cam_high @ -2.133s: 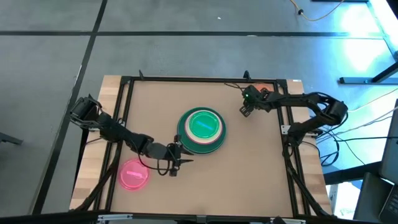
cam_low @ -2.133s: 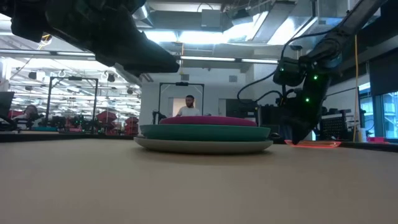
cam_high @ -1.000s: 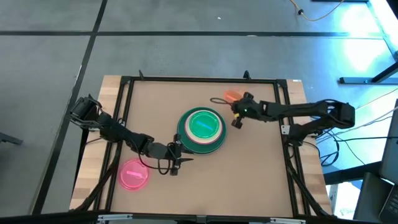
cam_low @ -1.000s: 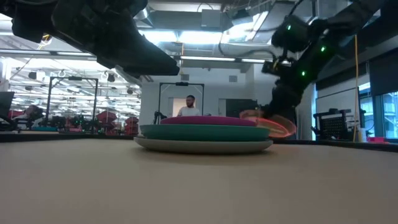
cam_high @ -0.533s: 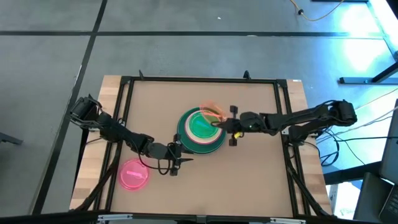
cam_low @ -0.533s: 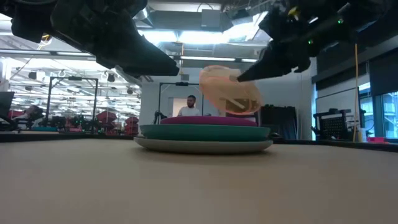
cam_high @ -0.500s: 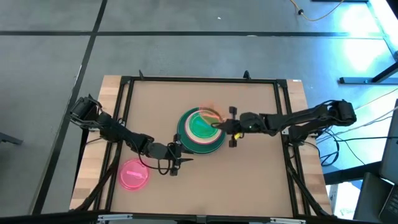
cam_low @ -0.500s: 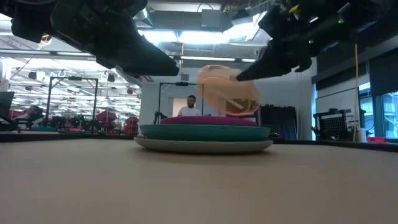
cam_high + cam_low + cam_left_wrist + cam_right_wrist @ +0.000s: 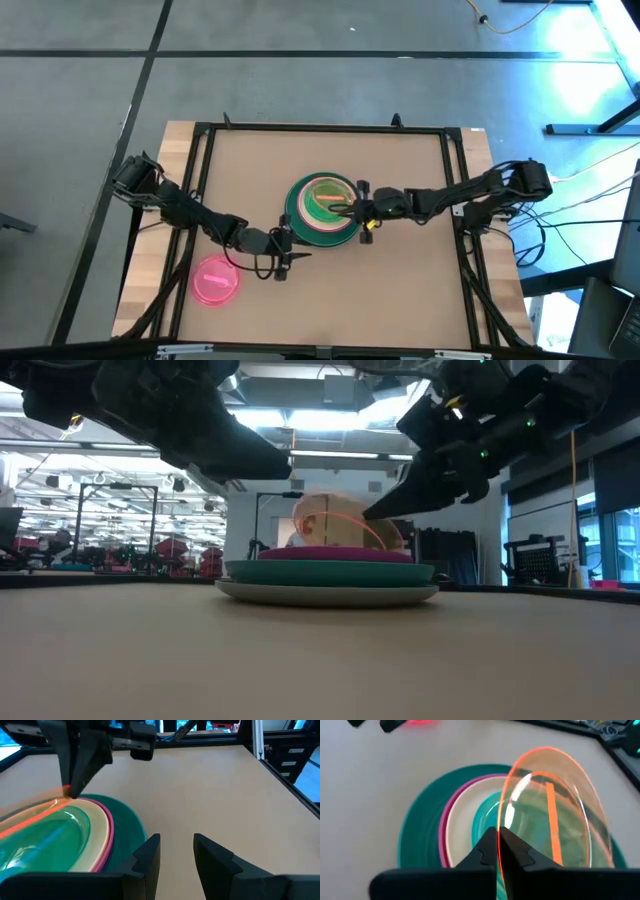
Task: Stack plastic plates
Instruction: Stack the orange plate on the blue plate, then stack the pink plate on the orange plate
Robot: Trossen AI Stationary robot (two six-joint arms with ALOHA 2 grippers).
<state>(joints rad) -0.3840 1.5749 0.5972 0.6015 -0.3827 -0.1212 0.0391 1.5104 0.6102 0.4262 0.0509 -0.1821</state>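
Observation:
A stack of plates (image 9: 322, 210) stands mid-table: grey (image 9: 330, 596) at the bottom, then teal-green (image 9: 330, 572), magenta (image 9: 330, 555), cream (image 9: 462, 827) and small teal and green ones (image 9: 487, 820). My right gripper (image 9: 346, 207) is over the stack's right side, shut on a see-through orange plate (image 9: 550, 805). A pink plate (image 9: 215, 280) lies flat near the table's near left. My left gripper (image 9: 175, 851) is open and empty, raised beside the stack's near left side (image 9: 296, 250). My right gripper pinches the orange plate's rim (image 9: 500, 837) between its two fingers, coming from the table's right. The plate is steeply tilted over the stack (image 9: 340, 525), its held edge up. Whether its lower edge touches the stack, I cannot tell.
A black frame (image 9: 320, 127) runs round the table top. There is bare table to the right of the stack and along the far edge. A person (image 9: 305, 530) shows in the room far behind the table.
My right gripper has carried the orange plate from the table's far right toward the stack, left and up. The plate has swung from beside the stack to over its top and tipped steeply.

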